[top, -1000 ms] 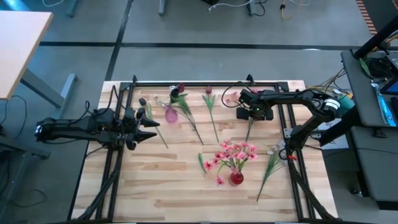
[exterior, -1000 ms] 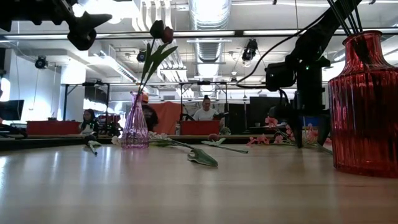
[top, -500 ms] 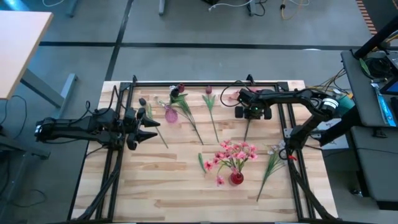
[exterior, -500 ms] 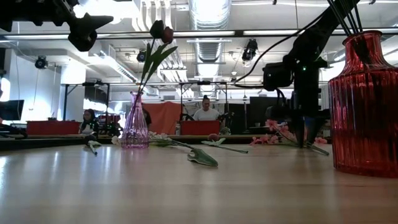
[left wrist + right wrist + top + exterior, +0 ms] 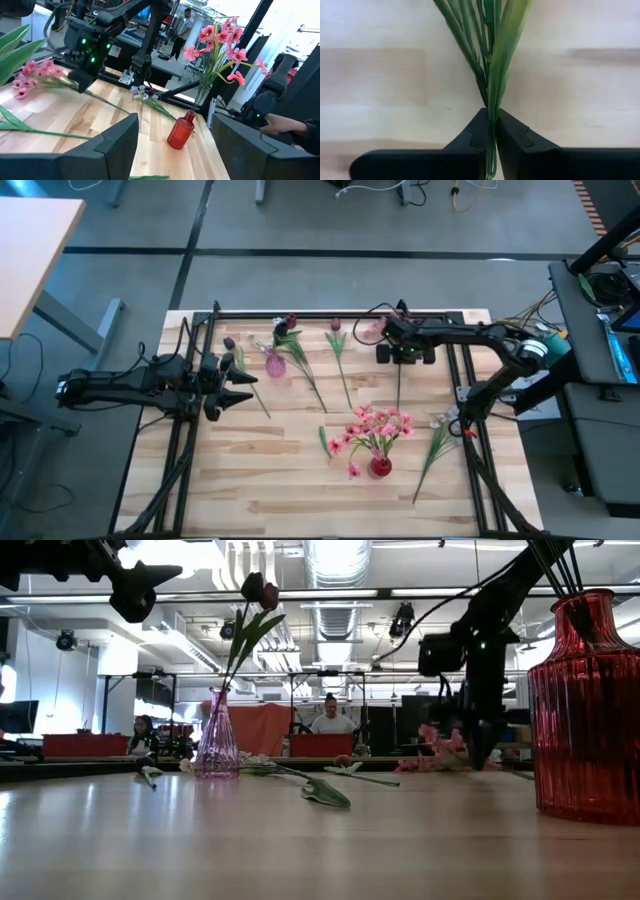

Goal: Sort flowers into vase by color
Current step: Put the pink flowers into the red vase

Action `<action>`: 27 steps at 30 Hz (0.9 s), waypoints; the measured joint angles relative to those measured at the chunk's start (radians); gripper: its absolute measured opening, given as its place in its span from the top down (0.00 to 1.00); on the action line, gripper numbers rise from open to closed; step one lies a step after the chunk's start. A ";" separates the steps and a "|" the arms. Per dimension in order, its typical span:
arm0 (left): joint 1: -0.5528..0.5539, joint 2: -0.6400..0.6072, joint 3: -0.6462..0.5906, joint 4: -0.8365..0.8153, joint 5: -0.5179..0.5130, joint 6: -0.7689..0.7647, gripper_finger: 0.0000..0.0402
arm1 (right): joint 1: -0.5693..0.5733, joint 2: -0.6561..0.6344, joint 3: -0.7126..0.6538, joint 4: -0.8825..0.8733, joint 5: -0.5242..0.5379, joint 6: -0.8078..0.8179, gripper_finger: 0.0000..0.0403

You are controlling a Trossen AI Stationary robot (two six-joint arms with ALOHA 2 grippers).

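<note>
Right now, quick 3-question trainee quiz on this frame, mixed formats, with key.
1. True or false: the right gripper is shut on the pink spray flower.
2. Which vase holds pink blooms? A) red vase B) purple vase
3. Fill in: the left gripper, holding nothing, has its jaws ____.

Key
1. True: the right wrist view shows both fingers pinching its green stems.
2. A
3. open
</note>
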 joint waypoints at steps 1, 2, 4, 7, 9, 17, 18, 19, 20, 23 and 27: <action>0.000 0.000 0.000 0.000 0.000 0.000 0.41 | 0.000 -0.020 0.007 0.003 0.005 -0.009 0.96; 0.000 0.000 0.000 0.000 0.000 0.000 0.41 | 0.001 -0.043 0.014 0.004 0.015 -0.025 0.96; 0.000 0.000 0.000 0.000 0.000 -0.002 0.41 | 0.005 -0.101 0.029 -0.002 0.031 -0.052 0.96; 0.000 0.000 0.000 0.003 0.000 -0.004 0.41 | 0.020 -0.215 0.048 0.013 0.052 -0.096 0.96; 0.000 0.001 0.000 0.008 0.000 -0.010 0.41 | 0.042 -0.302 0.051 0.015 0.075 -0.119 0.96; 0.000 0.004 0.000 0.026 0.000 -0.012 0.41 | 0.222 -0.641 0.051 0.043 0.199 -0.238 0.96; 0.000 0.004 0.000 0.027 -0.002 -0.013 0.41 | 0.258 -0.675 0.051 0.059 0.211 -0.247 0.96; 0.000 0.004 0.000 0.028 -0.008 -0.014 0.41 | 0.296 -0.706 0.051 0.074 0.231 -0.260 0.96; 0.000 0.004 0.000 0.030 -0.017 -0.016 0.41 | 0.335 -0.734 0.050 0.090 0.251 -0.276 0.96; 0.000 0.004 0.000 0.035 -0.029 -0.016 0.41 | 0.452 -0.803 0.050 0.153 0.305 -0.336 0.96; 0.000 0.004 0.000 0.051 -0.029 -0.016 0.41 | 0.590 -0.856 0.048 0.235 0.374 -0.410 0.96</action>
